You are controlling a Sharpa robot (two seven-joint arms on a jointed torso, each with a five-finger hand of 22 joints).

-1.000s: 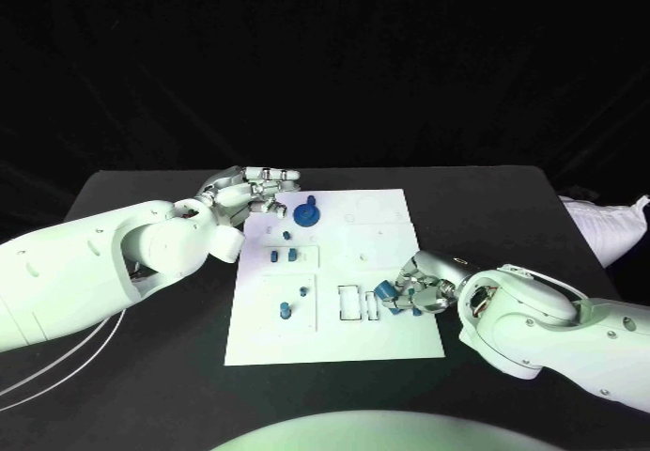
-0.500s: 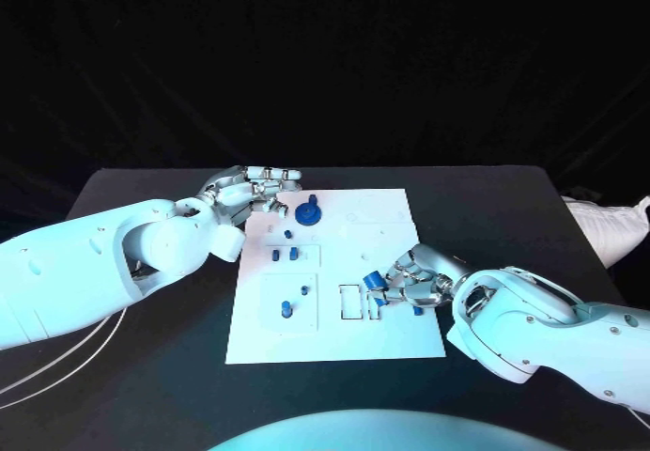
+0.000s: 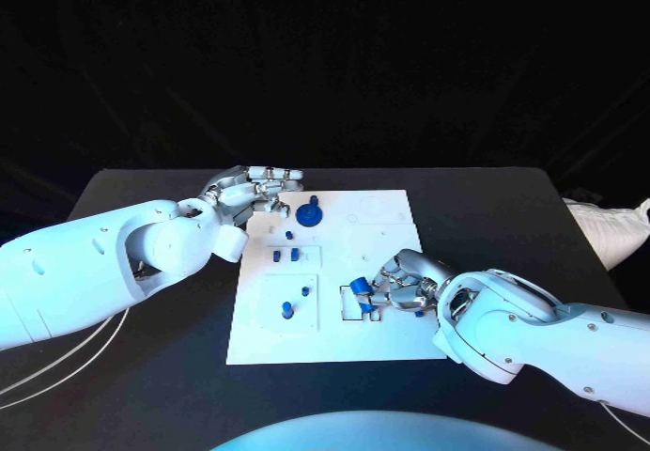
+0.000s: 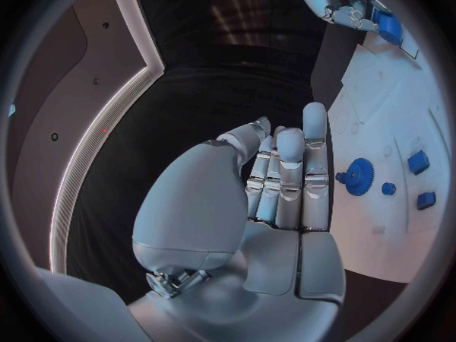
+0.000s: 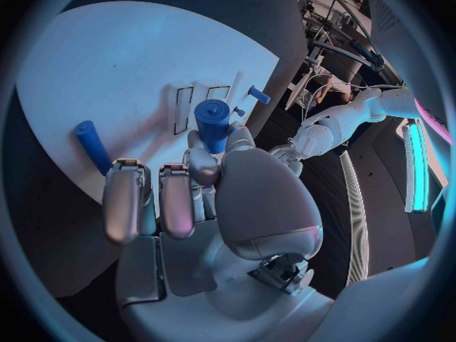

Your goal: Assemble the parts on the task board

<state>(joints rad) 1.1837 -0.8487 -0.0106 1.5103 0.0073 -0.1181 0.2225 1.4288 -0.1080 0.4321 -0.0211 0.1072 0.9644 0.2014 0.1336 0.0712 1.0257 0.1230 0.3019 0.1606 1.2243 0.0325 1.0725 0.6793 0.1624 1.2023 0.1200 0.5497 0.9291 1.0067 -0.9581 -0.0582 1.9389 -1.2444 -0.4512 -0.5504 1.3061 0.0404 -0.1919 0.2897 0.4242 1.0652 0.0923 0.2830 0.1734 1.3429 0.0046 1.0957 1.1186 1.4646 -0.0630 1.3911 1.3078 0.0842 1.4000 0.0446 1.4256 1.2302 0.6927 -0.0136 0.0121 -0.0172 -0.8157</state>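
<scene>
both arms reach in over the table, one at each side of the task board.
the left hand [image 3: 254, 194] hangs at the board's far left corner, fingers straight and close together, holding nothing. the right hand [image 3: 394, 287] sits near the board's right edge, thumb and finger pinching a blue part [image 5: 213, 124], other fingers curled.

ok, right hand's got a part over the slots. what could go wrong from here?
1. The right hand pinches the blue cylinder at its fingertips; it could tilt and miss the rectangular slots.
2. A loose blue peg lies beside that hand; its fingers might knock it.
3. The left hand hovers at the task board's far corner, near the blue gear.
</scene>
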